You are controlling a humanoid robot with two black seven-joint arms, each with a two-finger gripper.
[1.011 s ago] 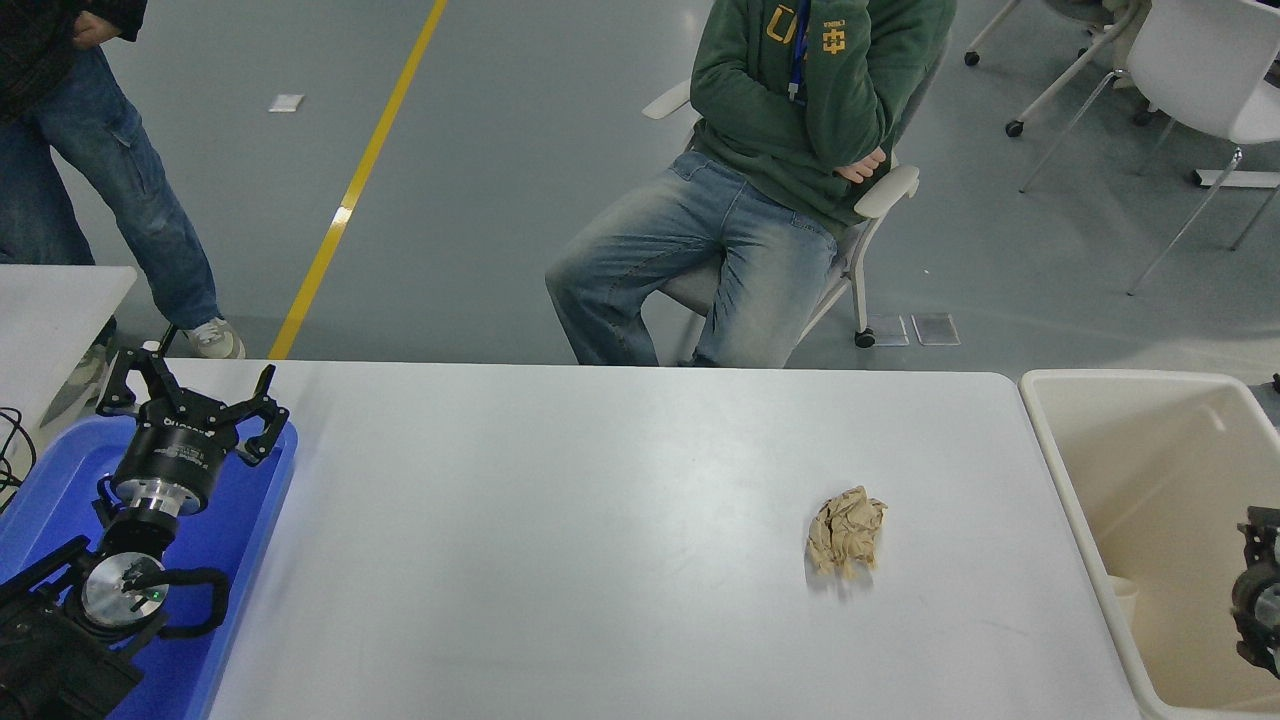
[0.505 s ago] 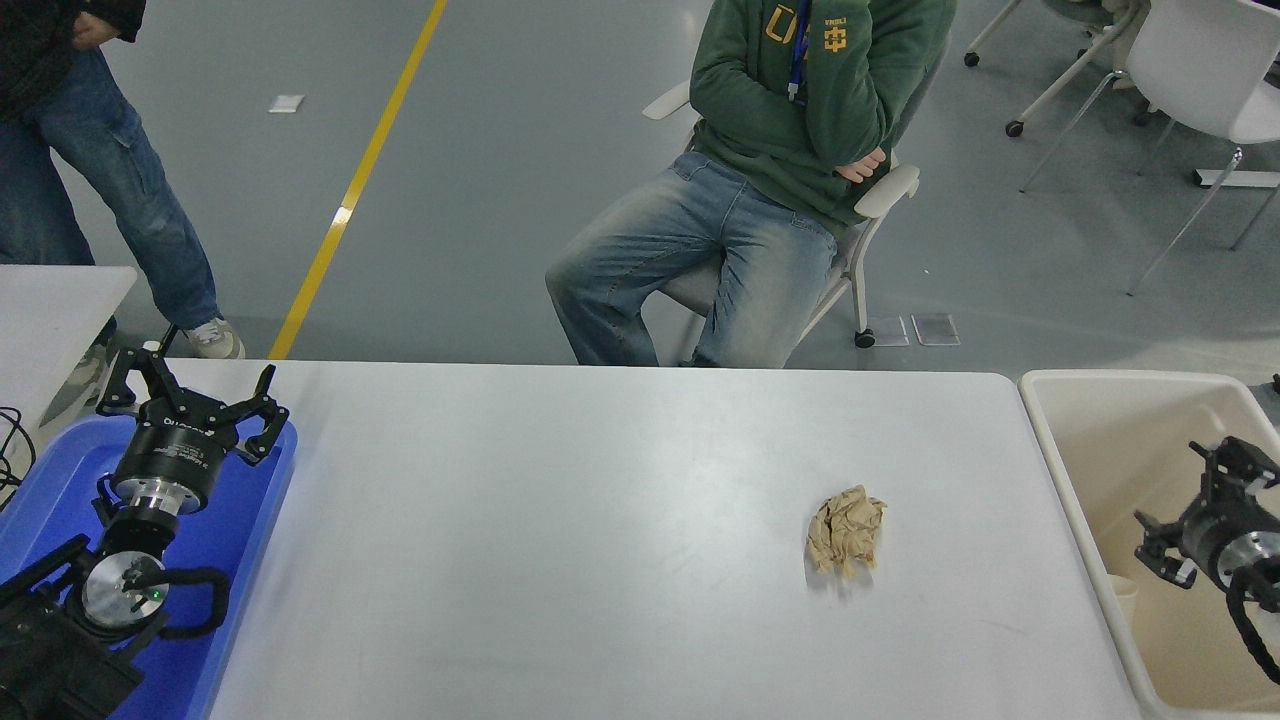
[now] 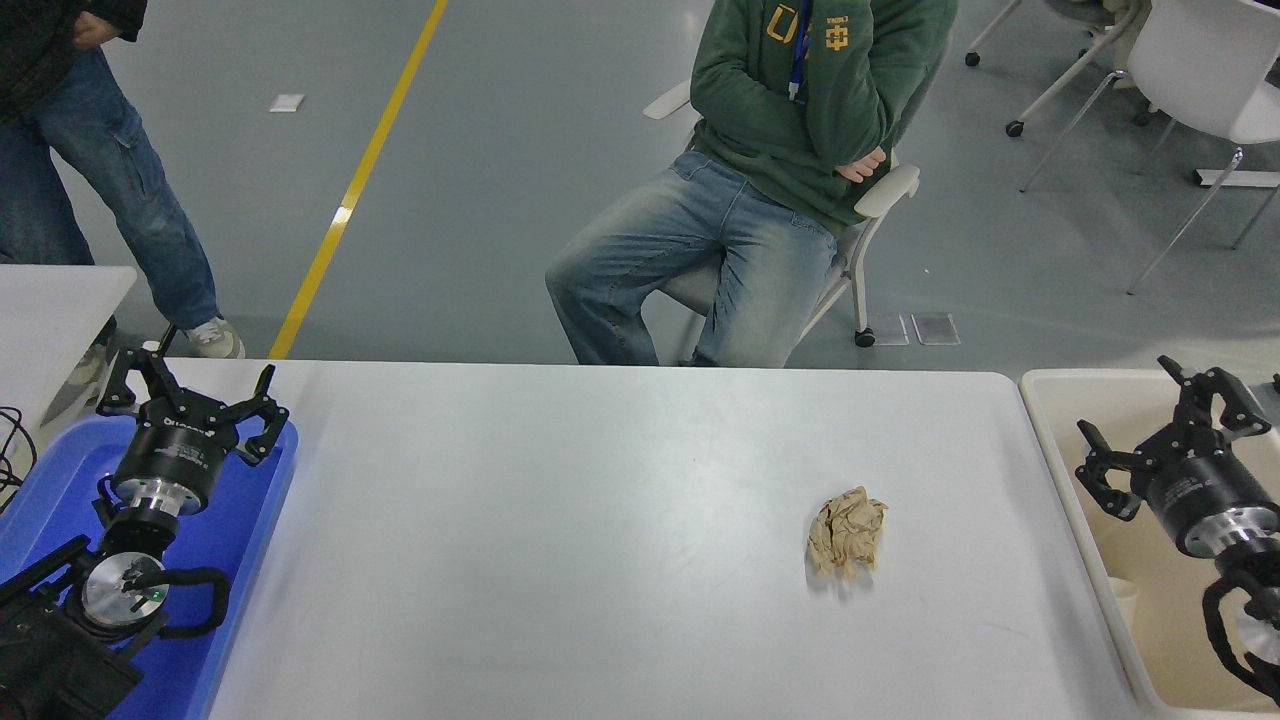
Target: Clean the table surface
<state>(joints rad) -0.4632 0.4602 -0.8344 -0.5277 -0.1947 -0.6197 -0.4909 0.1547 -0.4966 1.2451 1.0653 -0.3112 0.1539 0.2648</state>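
Right tool (image 3: pixel 1160 430) is coming up and forward over the cream bin (image 3: pixel 1075 385) at the right edge. A second ago only a sliver of it was showing at the frame edge, half a second ago it was low inside the bin, now it is hovering near the bin's far-left corner. Jaws are spread wide, gripping nothing.

Reading this as the reach starting: the arm is coming up out of the bin and heading out toward the worktop (image 3: pixel 560 480). Nothing on the worktop is changing; the crumpled tan paper wad (image 3: pixel 846 532) is sitting where it was.

Relative to the right tool, the wad is lying well off to its left and somewhat nearer the robot, out on the open worktop, not touching anything. The bin wall is between tool and wad, so the tool is probably needing to clear that rim first, then drop down.

Left tool (image 3: pixel 190 405) is parked over the blue tray (image 3: pixel 250 540), far left of the working tool, fingers open, empty.

Two people are waiting at the far side, one seated, one standing.
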